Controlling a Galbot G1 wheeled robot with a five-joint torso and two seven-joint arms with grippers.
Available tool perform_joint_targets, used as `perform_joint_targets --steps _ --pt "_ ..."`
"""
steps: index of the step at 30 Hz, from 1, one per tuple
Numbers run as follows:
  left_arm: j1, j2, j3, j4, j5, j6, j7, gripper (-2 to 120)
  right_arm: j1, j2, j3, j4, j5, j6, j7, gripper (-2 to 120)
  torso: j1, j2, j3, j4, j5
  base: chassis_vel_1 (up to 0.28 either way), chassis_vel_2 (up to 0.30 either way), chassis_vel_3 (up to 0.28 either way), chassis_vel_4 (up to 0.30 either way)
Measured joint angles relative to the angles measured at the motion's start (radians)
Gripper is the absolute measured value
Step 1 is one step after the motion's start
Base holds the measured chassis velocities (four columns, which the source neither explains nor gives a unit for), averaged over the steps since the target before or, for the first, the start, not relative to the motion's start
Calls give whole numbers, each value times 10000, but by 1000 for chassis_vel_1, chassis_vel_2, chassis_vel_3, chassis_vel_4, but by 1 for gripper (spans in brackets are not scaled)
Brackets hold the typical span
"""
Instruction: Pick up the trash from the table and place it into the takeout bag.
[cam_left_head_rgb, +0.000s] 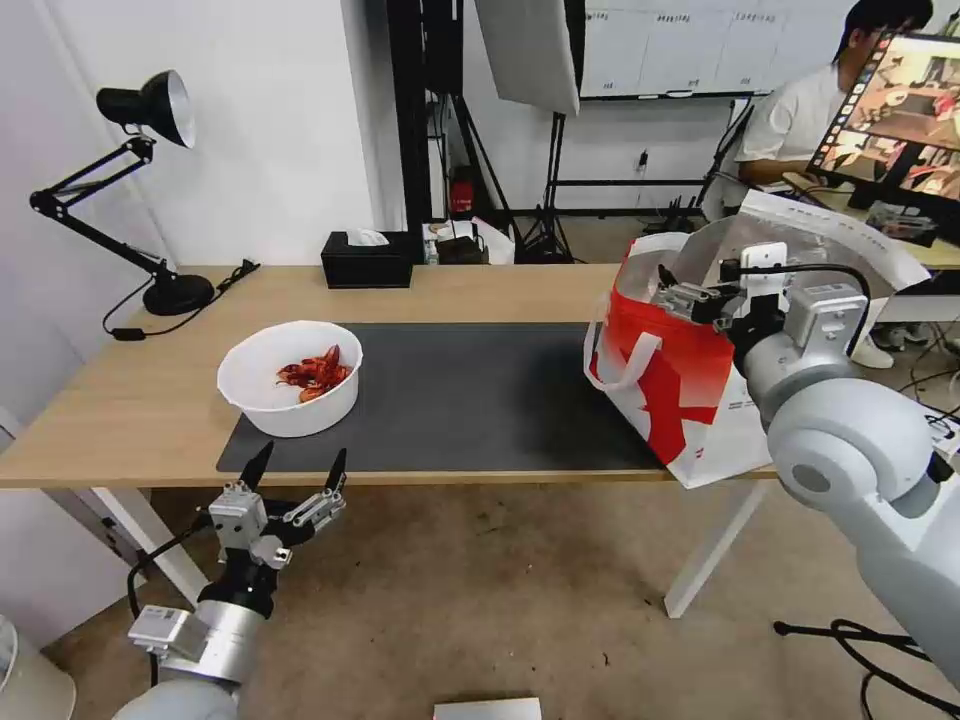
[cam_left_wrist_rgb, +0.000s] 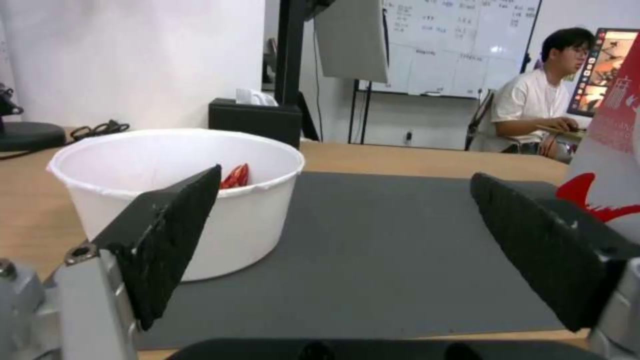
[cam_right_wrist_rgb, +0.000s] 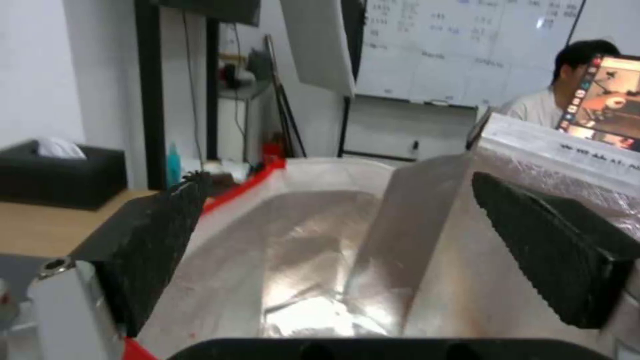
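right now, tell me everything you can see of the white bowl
The bowl is round, white and looks like thin plastic, with a rolled rim and straight sides. It stands upright and open on the near left corner of the grey mat on the table. Red crayfish shells lie inside at the bottom. Nothing grips it: the left end effector is open just in front of it, above table height.

Bare mat (cam_left_head_rgb: 470, 395) lies between bowl (cam_left_head_rgb: 290, 378) and takeout bag (cam_left_head_rgb: 690, 380), whose mouth gapes open.

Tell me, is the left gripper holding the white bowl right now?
No, the left gripper hangs open and empty just short of the table edge, near the white bowl.
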Motion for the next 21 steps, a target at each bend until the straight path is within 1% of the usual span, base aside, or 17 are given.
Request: perform_joint_targets --steps 1,5,6,8,9,12,13,17,21 --pt "0 0 0 0 0 0 0 100 0 0 0 0 0 0 0 100 0 0 0 0 0 0 0 0 0" --pt "-60 -4 33 0 -2 -4 2 100 -503 70 272 124 -301 1369 -779 100 0 0 0 0 0 0 0 0 0" --pt "-60 -4 33 0 -2 -4 2 100 -503 70 272 124 -301 1369 -779 100 0 0 0 0 0 0 0 0 0" --pt "-87 -4 36 16 -2 -12 2 100 -769 117 358 247 -504 1965 -1254 100 0 0 0 -1 0 0 0 0 0" --pt "-87 -4 36 16 -2 -12 2 100 -769 117 358 247 -504 1965 -1254 100 0 0 0 -1 0 0 0 0 0" --pt "-114 -4 36 25 -5 -19 3 100 -989 176 421 351 -678 2424 -1634 100 0 0 0 0 0 0 0 0 0" --pt "-125 -4 30 25 -16 -22 4 100 -1216 210 482 453 -854 2818 -1983 100 0 0 0 0 0 0 0 0 0" --pt "-127 -9 27 25 -23 -28 4 100 -1465 224 569 572 -962 3145 -2267 100 0 0 0 0 0 0 0 0 0" --pt "-150 -31 32 60 -29 -50 4 100 -2044 248 652 812 -1258 3706 -2879 100 -1 0 0 0 0 0 0 0 0"
